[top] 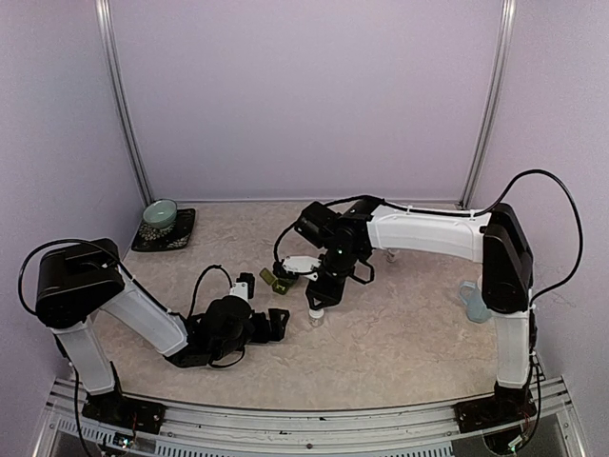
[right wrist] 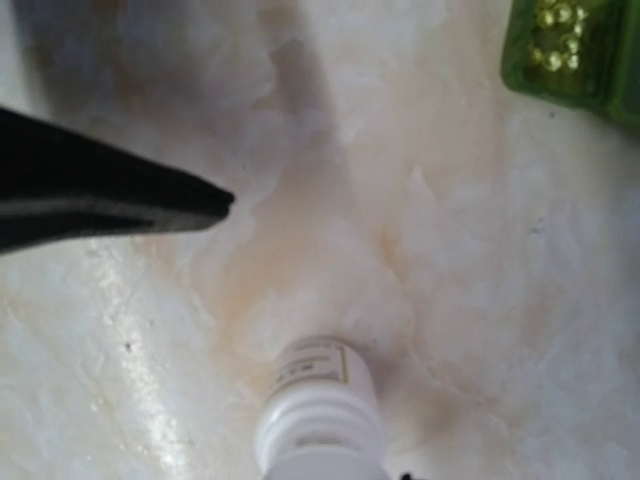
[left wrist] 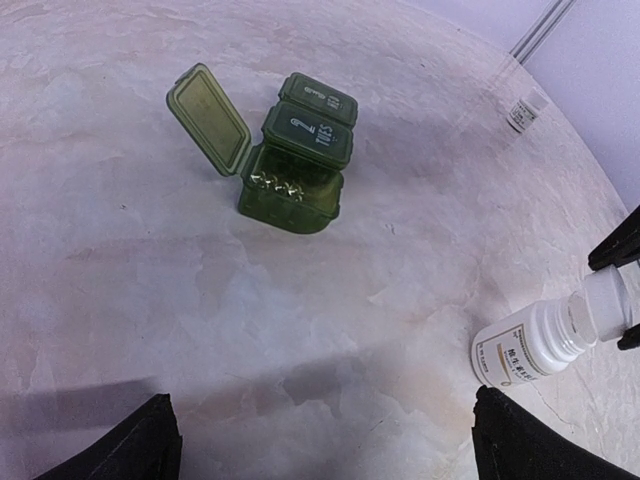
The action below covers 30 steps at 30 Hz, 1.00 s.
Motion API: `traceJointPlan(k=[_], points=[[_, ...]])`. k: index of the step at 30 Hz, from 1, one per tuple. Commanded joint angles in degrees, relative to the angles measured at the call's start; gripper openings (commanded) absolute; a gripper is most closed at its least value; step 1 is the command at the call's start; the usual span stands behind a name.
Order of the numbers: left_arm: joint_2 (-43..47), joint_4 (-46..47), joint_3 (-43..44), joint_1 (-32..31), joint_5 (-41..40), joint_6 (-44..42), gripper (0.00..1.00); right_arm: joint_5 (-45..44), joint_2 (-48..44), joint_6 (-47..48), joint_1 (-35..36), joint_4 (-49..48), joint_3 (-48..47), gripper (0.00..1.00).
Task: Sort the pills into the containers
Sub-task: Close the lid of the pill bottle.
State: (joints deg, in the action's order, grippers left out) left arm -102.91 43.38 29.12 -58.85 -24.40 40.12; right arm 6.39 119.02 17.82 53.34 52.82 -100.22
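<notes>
The containers (top: 276, 281) are sitting on the table (top: 400, 333) as a dark green strip of three joined compartments. The end compartment is standing open with its lid (left wrist: 208, 118) swung out to the side, and small yellow pills (left wrist: 278, 183) are lying inside it. The other two lids are lying flat and closed.

The left arm is folding down from its raised elbow, its white forearm sloping low toward the containers. The left gripper (top: 278, 324) is hovering just short of their near side, aimed at them, with its fingers (left wrist: 120, 445) spread wide and nothing between them.

The right arm is rising upright from its base, then reaching level across the table toward the containers, with its wrist bent downward. The right gripper (top: 321, 297) is hanging just to the right of the containers, pinching a white bottle (left wrist: 535, 345) by its upper end. The bottle's body is pointing at the table and is clear of the strip.

A small clear vial (left wrist: 525, 108) is resting farther right of the containers. A pale blue mug (top: 473, 300) is standing well to their right, and a pale green bowl (top: 159, 214) on a dark tray (top: 181, 238) is sitting well to their left, farther back.
</notes>
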Motion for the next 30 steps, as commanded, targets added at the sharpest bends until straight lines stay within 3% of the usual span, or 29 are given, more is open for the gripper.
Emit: traceJointPlan(k=[1,30], points=[[-0.83,0.22,-0.6,-0.43,0.31,0.53,0.99,0.32,-3.97,-0.79,-0.28,-0.61,0.59,0.28],[-0.31,-0.12,-0.45,-0.48,0.03,-0.13,0.99,0.74,0.46,-0.42,-0.43,-0.16,0.07,0.29]])
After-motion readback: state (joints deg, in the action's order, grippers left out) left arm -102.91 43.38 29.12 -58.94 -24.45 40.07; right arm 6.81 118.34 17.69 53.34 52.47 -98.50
